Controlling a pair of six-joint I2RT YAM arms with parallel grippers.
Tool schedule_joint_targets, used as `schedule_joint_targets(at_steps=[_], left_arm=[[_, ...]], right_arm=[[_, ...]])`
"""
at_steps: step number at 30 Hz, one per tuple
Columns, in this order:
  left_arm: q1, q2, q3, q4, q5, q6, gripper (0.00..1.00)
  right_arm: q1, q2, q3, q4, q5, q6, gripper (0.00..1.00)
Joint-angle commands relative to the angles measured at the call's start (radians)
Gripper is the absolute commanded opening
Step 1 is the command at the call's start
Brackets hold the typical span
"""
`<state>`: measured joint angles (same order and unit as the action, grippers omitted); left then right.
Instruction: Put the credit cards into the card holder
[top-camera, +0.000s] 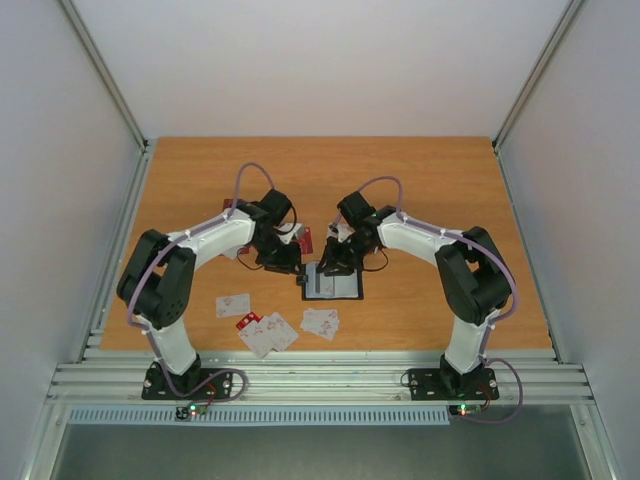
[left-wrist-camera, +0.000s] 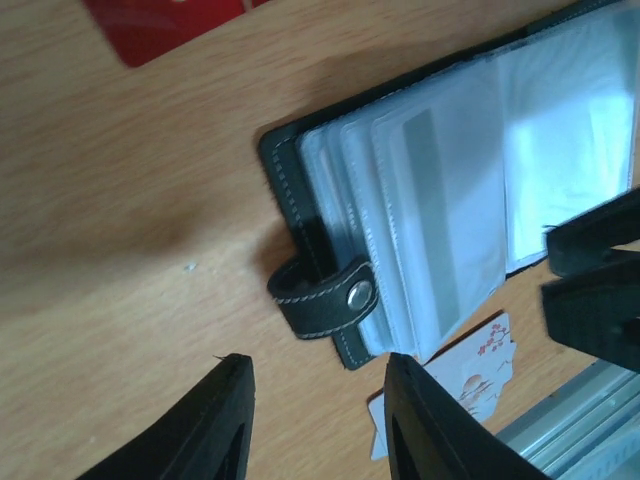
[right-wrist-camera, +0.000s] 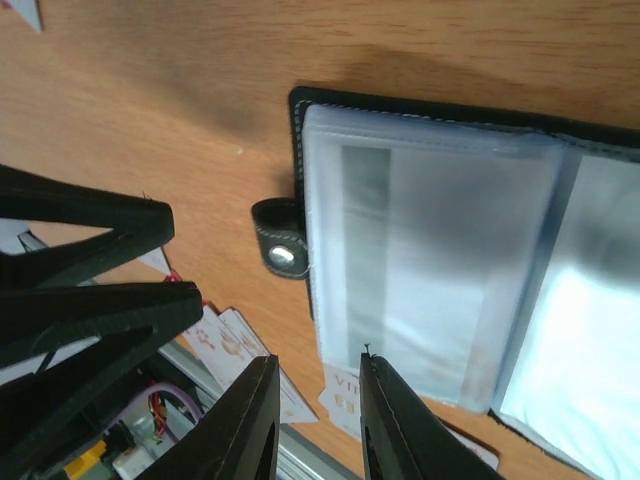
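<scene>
The card holder (top-camera: 333, 285) lies open on the counter (top-camera: 430, 180) between the two arms, with its clear sleeves fanned upward and its snap strap (left-wrist-camera: 325, 295) sticking out at one edge. A card with a dark stripe (right-wrist-camera: 400, 270) is seen inside the front sleeve; whether it is pushed fully home cannot be told. The left pincer (left-wrist-camera: 318, 362) is held open just beside the strap, with nothing between its jaws. The right pincer (right-wrist-camera: 318, 355) is set with only a narrow gap at the edge of that same sleeve, and nothing is seen in it. More credit cards (top-camera: 265, 330) are spread on the counter near its front edge, apart from the holder, and a red card (left-wrist-camera: 165, 25) lies beyond it.

The step in hand is judged to be the bringing of the left pincer in to the holder so that the sleeve can be worked at with both pincers. The pincer is best brought in with care, so that the strap is not snagged and the holder is not dragged. The holder is better kept pinned by the right pincer, since it looks light enough to slide. The loose cards are thin and flat, and some overlap, so an upper card should be taken by a raised edge. It should then be fed corner first, at a shallow angle, into an empty sleeve
</scene>
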<state>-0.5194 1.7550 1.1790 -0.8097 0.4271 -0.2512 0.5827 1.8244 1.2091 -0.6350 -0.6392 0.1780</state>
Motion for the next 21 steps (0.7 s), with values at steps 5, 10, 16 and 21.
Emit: schedule_joint_targets(at_steps=[5,10,16,21], left_arm=[[-0.036,0.073,0.071,0.13,0.121,-0.024,0.29],[-0.045,0.132,0.065,0.231,0.176,-0.132,0.25],[-0.049,0.187,0.067,0.247,0.191,-0.15,0.24],[-0.055,0.201,0.087,0.123,0.066,-0.113,0.21]], right_arm=[[0.003,0.079,-0.071,0.182,-0.036,0.113,0.2],[0.003,0.111,-0.121,0.253,-0.045,0.154,0.18],[0.002,0.131,-0.144,0.25,-0.025,0.15,0.17],[0.002,0.13,-0.151,0.229,-0.006,0.135,0.17]])
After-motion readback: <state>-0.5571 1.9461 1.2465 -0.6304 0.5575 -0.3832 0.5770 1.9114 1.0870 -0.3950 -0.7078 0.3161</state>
